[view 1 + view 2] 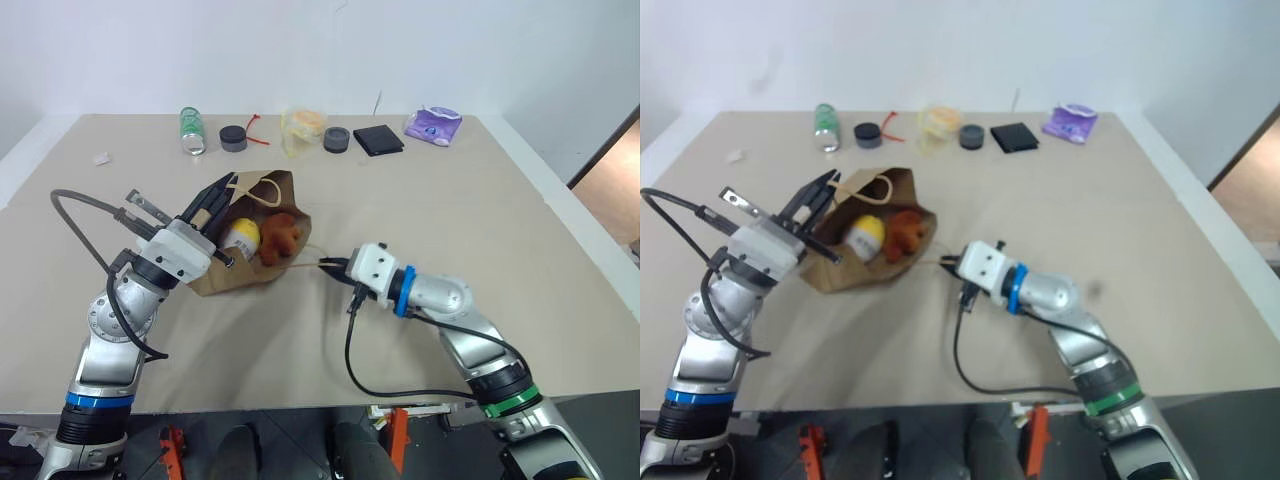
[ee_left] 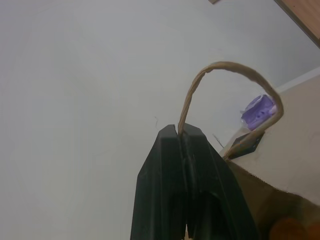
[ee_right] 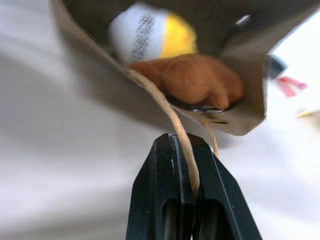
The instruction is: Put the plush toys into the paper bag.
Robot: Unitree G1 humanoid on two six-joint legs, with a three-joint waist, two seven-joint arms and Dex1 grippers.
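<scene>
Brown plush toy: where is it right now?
In the left eye view the brown plush toy lies inside the open paper bag at table centre-left, right beside the white-and-yellow egg plush.

The brown paper bag (image 1: 262,236) lies open on its side, the white-and-yellow egg toy (image 1: 240,238) and brown plush animal (image 1: 281,238) side by side inside.

The room is bright, with soft, even light. The table (image 1: 420,210) shows no glare, and small soft shadows lie under the paper bag (image 1: 285,190). In the right wrist view the bag and the toys inside look blurry. The left wrist view looks pale and washed out.
</scene>
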